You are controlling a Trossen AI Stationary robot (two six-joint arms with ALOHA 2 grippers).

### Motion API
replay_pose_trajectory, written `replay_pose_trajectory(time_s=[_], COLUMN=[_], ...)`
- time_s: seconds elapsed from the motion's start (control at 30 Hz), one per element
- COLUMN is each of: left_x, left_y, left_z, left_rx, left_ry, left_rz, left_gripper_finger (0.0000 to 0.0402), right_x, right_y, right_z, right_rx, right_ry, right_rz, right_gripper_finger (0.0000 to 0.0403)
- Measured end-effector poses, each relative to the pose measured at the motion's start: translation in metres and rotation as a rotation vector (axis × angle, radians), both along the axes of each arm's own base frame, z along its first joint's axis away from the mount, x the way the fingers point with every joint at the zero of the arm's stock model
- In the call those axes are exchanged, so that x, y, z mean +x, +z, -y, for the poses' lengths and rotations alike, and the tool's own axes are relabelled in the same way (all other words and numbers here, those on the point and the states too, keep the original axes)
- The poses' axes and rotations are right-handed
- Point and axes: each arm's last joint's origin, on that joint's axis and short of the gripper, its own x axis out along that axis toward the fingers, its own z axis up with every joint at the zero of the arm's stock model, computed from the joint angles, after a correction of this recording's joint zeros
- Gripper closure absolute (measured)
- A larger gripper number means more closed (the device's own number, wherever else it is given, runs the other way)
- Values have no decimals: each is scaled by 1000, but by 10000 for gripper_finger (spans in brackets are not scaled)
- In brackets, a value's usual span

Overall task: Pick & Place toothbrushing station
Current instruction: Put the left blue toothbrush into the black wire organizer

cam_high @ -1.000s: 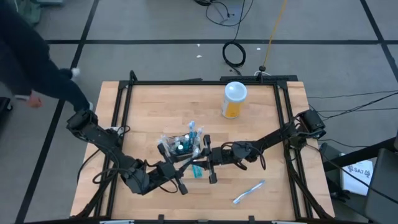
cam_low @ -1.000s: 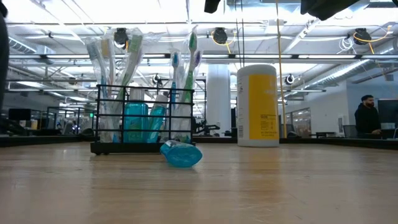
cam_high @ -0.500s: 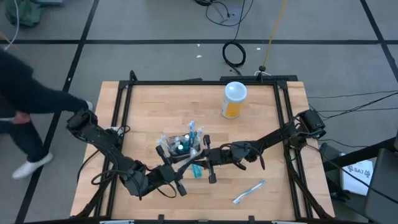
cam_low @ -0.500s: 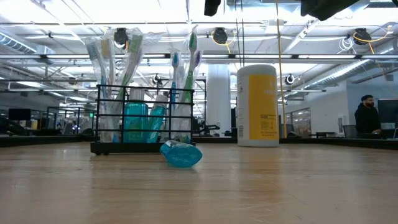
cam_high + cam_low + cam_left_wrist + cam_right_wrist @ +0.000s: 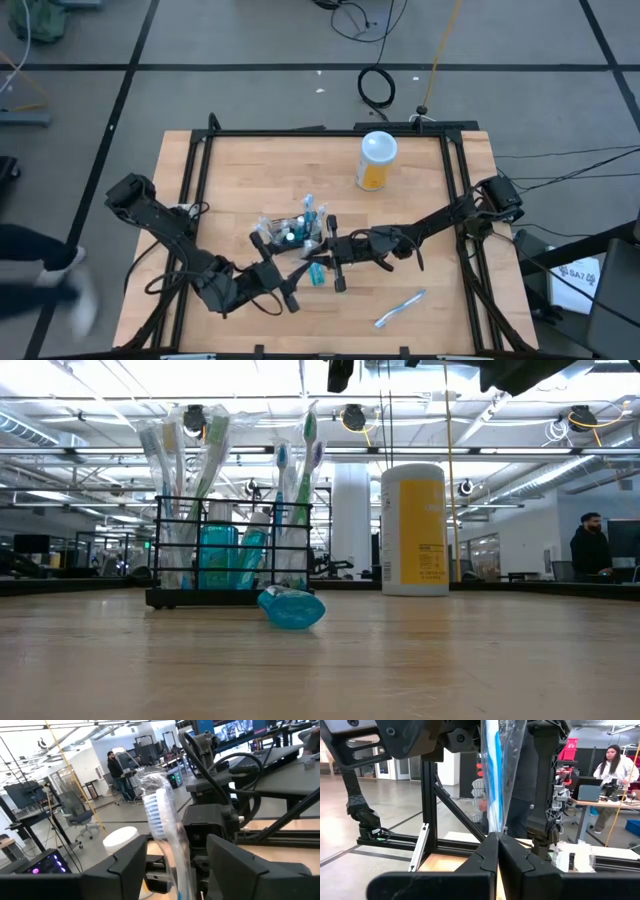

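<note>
High view: I see both grippers meet just in front of the basket [image 5: 290, 236].
Right gripper [image 5: 497, 845]: fingers pressed together on a wrapped toothbrush [image 5: 497, 765], held upright.
Left gripper [image 5: 172, 857]: fingers spread either side of that toothbrush.
Basket: mid-table, toothbrushes upright inside.
Teal tube [image 5: 291, 607]: lying just beside basket.
Loose toothbrush [image 5: 400, 308]: near table's front edge.

Nothing here reads clearly: the yellow-and-white canister [image 5: 414, 529] near the table's [image 5: 440, 260] far edge carries a block of small dark print on its label, but not one word of it can be made out. Off the table's right edge, a white tag [image 5: 582, 271] on the rig bears dark characters, too small to tell.
</note>
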Motion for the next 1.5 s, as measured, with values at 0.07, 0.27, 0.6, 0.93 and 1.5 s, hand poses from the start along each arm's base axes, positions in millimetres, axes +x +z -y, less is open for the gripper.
replay_pose_trajectory(time_s=[0.07, 0.27, 0.6, 0.93, 1.5], left_x=[1, 1, 1, 0, -49], left_y=[0, -2, -3, -3, 19], left_z=[-1, -1, -1, 0, 17], left_rx=[-2, -33, -40, -37, -45], left_ry=[3, 1, -2, 0, 199], left_rz=[1, 10, 6, 4, 2], left_gripper_finger=[190, 243, 360, 382, 394], right_x=[0, 0, 0, 0, -24], right_y=[0, 0, 0, 0, 13], right_z=[0, 0, 0, 0, -9], right_rx=[0, 0, -30, -47, -312], right_ry=[0, 0, -7, -15, -208], right_rz=[0, 0, 4, 8, -207], right_gripper_finger=[402, 402, 402, 390, 292])
